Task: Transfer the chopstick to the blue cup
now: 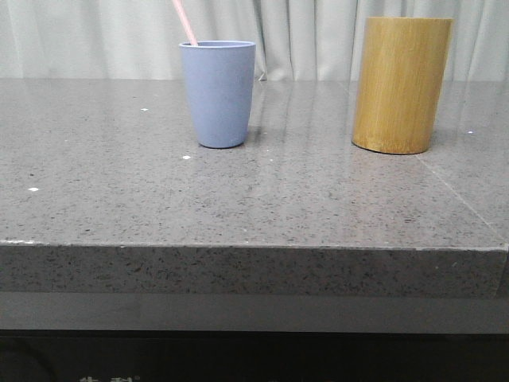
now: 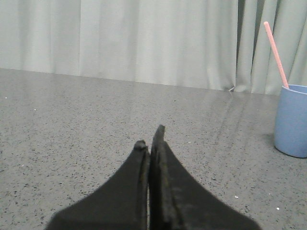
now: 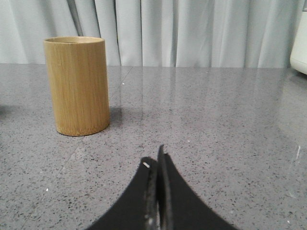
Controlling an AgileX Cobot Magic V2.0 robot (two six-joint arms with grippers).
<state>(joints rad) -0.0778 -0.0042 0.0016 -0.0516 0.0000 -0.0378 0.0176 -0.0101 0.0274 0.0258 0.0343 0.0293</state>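
The blue cup [image 1: 218,94] stands upright on the grey stone table, left of centre. A pale pink chopstick [image 1: 184,22] leans out of its mouth toward the upper left. The cup [image 2: 291,120] and chopstick [image 2: 276,53] also show in the left wrist view. My left gripper [image 2: 149,136] is shut and empty, low over the table, well apart from the cup. My right gripper [image 3: 156,155] is shut and empty, a little way from the bamboo cylinder [image 3: 76,85]. Neither gripper shows in the front view.
The taller yellow-brown bamboo cylinder [image 1: 401,84] stands upright to the right of the blue cup. Pale curtains hang behind the table. The table's front edge [image 1: 254,247] runs across the front view. A white object [image 3: 300,43] sits at the edge of the right wrist view.
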